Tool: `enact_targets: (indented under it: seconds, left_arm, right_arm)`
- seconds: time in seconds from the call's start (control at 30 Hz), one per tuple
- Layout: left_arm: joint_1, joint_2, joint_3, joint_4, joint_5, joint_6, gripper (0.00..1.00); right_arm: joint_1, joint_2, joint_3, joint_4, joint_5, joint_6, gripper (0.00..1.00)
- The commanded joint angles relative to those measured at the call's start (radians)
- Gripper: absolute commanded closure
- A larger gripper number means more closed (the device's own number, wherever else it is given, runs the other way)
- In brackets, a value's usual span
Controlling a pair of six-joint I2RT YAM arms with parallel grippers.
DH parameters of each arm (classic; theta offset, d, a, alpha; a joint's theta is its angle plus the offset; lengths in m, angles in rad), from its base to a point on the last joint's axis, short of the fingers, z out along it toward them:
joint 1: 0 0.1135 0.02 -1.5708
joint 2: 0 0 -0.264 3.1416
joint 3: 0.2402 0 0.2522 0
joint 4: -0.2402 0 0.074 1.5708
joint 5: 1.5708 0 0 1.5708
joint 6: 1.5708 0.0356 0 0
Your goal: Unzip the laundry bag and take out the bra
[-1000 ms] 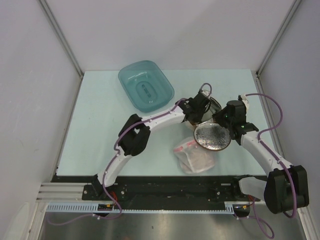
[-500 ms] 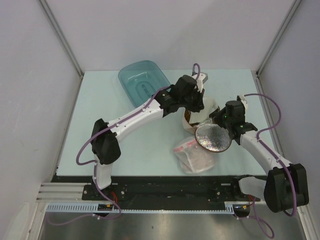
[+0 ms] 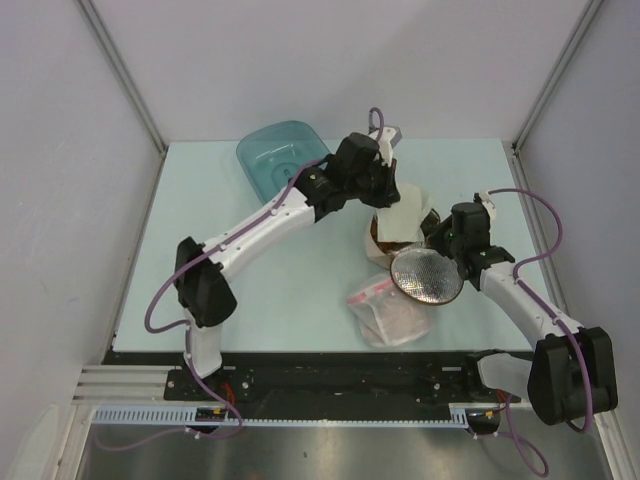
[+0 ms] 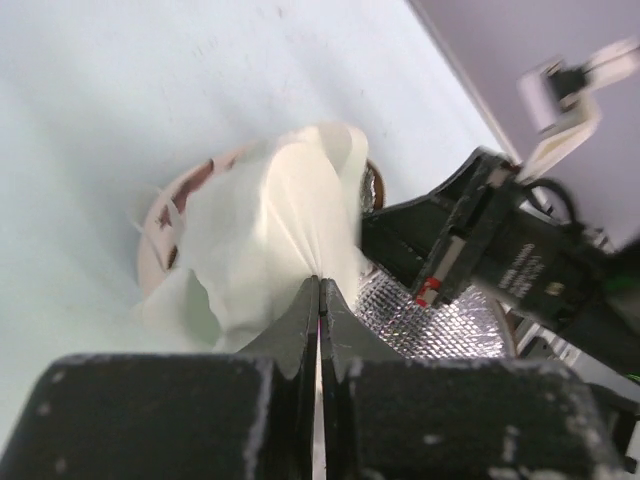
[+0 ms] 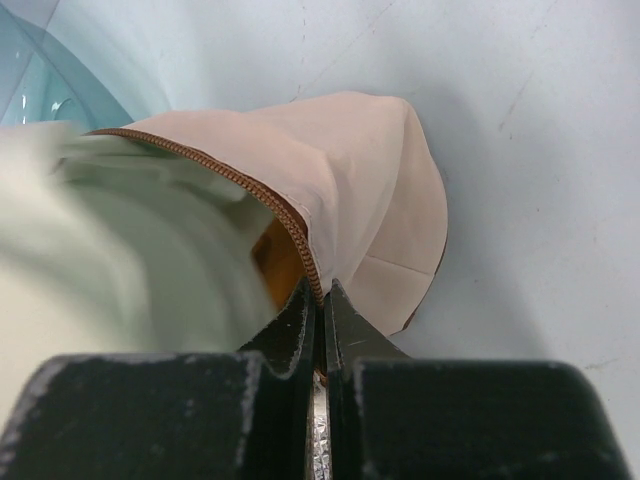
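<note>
Centrally on the pale green table (image 3: pixel 470 170), the beige laundry bag (image 5: pixel 370 190) lies unzipped and open, with its silvery mesh half (image 3: pixel 425 275) folded toward the near edge. The left gripper (image 4: pixel 319 287), jaws clenched, pinches a fold of white fabric of the bra (image 4: pixel 270 225), which rises out of the bag's opening to the fingertips. Mustard-orange cloth shows deeper inside the bag. The right gripper (image 5: pixel 321 292), jaws pressed together, clamps the bag's brown zip edge, just beside the bra. A teal tub (image 3: pixel 290 165) sits behind and a clear plastic bag (image 3: pixel 388 312) in front.
</note>
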Motion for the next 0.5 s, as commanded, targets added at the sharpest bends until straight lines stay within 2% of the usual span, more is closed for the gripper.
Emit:
enact_targets:
  seconds: [0.0, 0.2, 0.47]
  left_arm:
    - [0.057, -0.161, 0.072, 0.036, -0.017, 0.022, 1.00]
    - [0.084, -0.181, 0.075, 0.053, 0.134, -0.038, 0.99]
    - [0.084, -0.201, 0.053, 0.082, 0.140, -0.042, 1.00]
  right_arm:
    - [-0.006, -0.023, -0.001, 0.024, 0.023, 0.005, 1.00]
    - [-0.007, -0.035, -0.008, 0.021, 0.035, 0.010, 1.00]
    - [-0.007, -0.034, -0.008, 0.021, 0.029, 0.011, 1.00]
